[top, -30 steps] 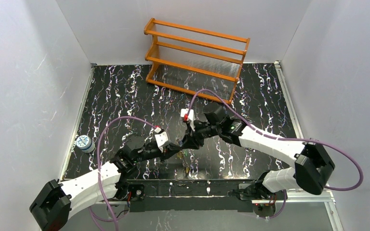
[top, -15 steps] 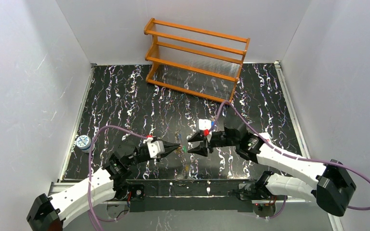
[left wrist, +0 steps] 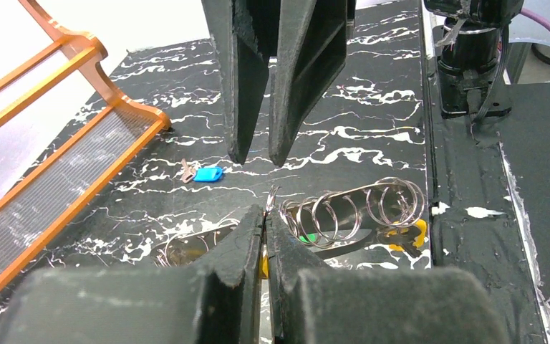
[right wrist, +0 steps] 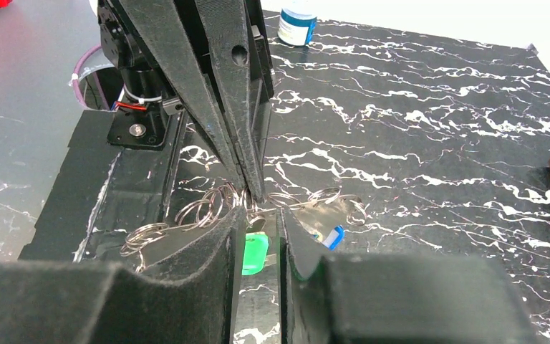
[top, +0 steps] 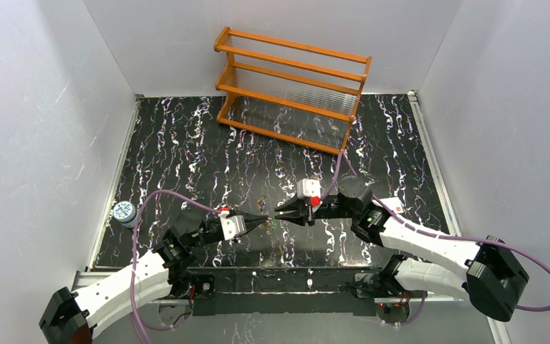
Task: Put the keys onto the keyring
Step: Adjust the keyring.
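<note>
My left gripper (top: 265,221) (left wrist: 266,215) is shut on the keyring (left wrist: 271,198), a thin wire loop sticking up between its tips. More wire loops (left wrist: 362,211) lie just to its right. My right gripper (top: 279,214) (right wrist: 261,211) faces it tip to tip, almost touching, its jaws a narrow gap apart. Through that gap a green key (right wrist: 256,254) (top: 275,223) shows below the fingers. A blue key (left wrist: 208,174) (right wrist: 334,236) lies on the black mat. A yellow key (left wrist: 409,235) lies under the loops.
An orange wooden rack (top: 292,89) stands at the back of the marbled mat. A round blue-and-white container (top: 124,213) sits at the left edge. Purple cables arch over both arms. White walls close in the left and right sides.
The right gripper has come in to the left gripper's tips, and its jaws opened wider and narrowed again. The left arm swung up a second ago and has since barely moved.
</note>
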